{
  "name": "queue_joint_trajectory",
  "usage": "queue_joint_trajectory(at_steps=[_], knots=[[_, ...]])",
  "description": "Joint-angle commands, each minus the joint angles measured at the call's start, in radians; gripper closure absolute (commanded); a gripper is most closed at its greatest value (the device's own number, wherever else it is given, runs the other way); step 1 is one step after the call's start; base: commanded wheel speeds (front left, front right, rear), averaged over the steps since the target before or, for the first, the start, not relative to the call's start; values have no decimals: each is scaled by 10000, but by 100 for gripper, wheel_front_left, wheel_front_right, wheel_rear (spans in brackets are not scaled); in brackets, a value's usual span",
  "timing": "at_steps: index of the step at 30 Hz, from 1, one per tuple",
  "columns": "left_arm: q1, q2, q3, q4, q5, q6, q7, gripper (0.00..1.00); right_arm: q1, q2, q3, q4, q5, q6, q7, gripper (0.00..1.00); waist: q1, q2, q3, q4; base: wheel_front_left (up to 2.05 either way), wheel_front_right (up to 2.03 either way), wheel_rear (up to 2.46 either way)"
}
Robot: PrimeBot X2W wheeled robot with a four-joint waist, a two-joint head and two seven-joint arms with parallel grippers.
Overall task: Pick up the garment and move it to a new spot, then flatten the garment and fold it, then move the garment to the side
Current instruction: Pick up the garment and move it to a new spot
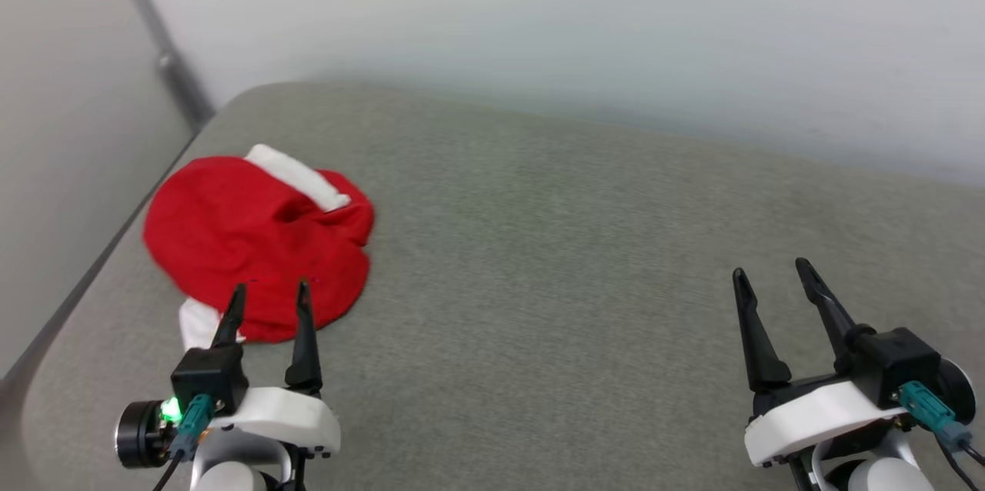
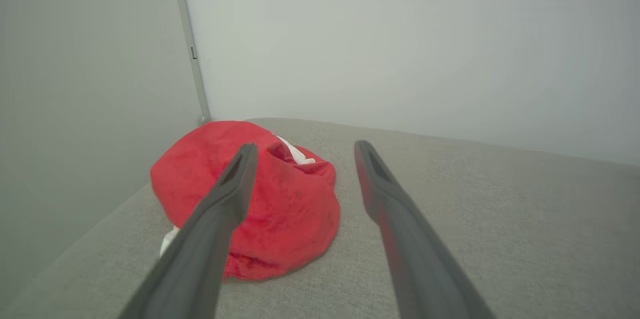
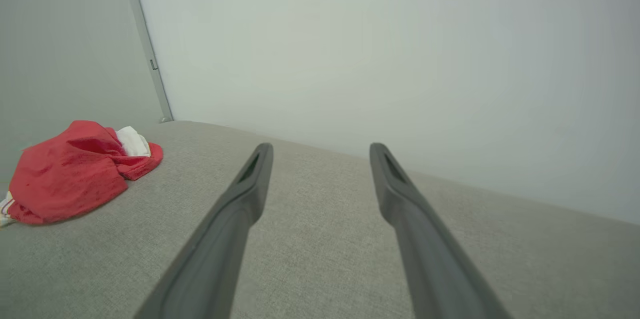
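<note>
The grey fabric-covered bench (image 1: pixel 585 245) before me carries a crumpled red T-shirt with white sleeves (image 1: pixel 246 237), heaped near its left edge.

Soft even light; slight blur

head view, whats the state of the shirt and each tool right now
garment: crumpled in a heap, lying loose, not held
left tool: open, empty, fingers pointing at the garment
right tool: open, empty, well apart from the garment
</note>
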Motion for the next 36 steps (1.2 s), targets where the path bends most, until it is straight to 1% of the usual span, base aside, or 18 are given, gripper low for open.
queue_joint_trajectory(at_steps=[1, 5, 10, 15, 19, 23, 28, 33, 36], knots=[[116, -6, 42, -32, -3, -2, -24, 0, 76, 21, 35, -76, 13, -2, 2, 0, 1, 0, 19, 476, 0, 0, 0], [215, -1, 258, -112, 22, 30, -24, 0, 101, 21, 197, -156, 56, -2, 1, 0, 1, 0, 38, 1042, 0, 0, 0], [345, 69, 524, -181, 96, 1, -24, 0, 74, 20, 390, -206, 81, -2, -12, 0, 1, 0, 69, 1590, 0, 0, 0], [402, 53, 666, -248, 157, -52, -24, 0, 9, 20, 462, -230, 65, -2, 1, 0, 1, 0, 109, 1914, 0, 0, 0], [347, 25, 692, -268, 201, -62, -24, 0, -35, 20, 470, -225, 62, -2, 23, 0, 1, 0, 126, 2035, 0, 0, 0], [125, 30, 708, -205, 296, -92, -24, 0, -98, 20, 508, -217, 87, -2, 42, 0, 1, 0, 168, 2032, 0, 0, 0], [-575, 162, 625, 55, 383, -196, -24, 0, -310, 18, 511, -371, -27, -2, 158, 0, 1, 0, 575, 1787, 0, 0, 0], [-2201, 439, 610, 612, 224, -342, 209, 0, -682, 17, 527, -658, -268, -2, 375, 0, 1, 0, 1321, 1306, 0, 0, 0], [-3307, 707, 611, 874, 112, -469, 741, 0, -974, -50, 495, -868, -421, -2, 508, 0, 1, 0, 1902, 990, 0, 0, 0]])
